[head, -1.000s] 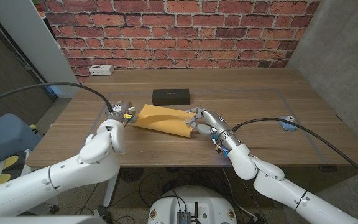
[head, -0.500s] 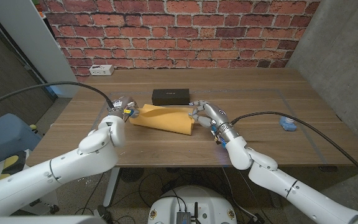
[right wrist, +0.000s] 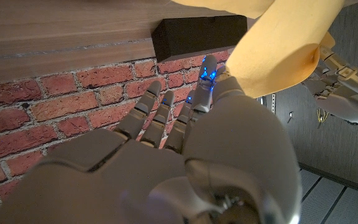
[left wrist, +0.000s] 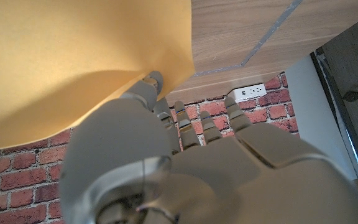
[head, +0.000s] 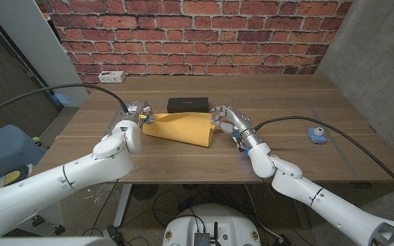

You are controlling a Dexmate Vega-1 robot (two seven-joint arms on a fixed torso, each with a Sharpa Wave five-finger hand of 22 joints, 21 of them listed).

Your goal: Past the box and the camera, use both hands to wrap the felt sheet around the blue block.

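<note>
A wooden table stands in front of a red brick wall, with a grey panel at the right; the landmark for all positions below is the felt sheet, a mustard-yellow piece lying at the middle of the table. Nearest the robot, both arms run in toward the sheet from the front edge. The left hand sits at the sheet's left end; in the left wrist view its fingers pinch the edge, and the felt drapes loosely away from them, so this hand is gripping the sheet. The right hand sits at the sheet's right end with its fingers partly spread; in the right wrist view a curled fold of felt lies against its fingertips, and the hold appears to be a pinch on that raised edge. The blue block is not distinguishable; it is judged to lie under the raised felt. Just beyond the sheet lies a flat black box. Well to the right of the sheet rests a small blue object. Far beyond the sheet's left end, near the wall, sits a white power strip. Handling judgement: the felt is light, soft and limp, folds without springing back, and offers friction instead of slip. Take hold at opposite edges, near the corners, and keep both ends taut while folding over.
</note>
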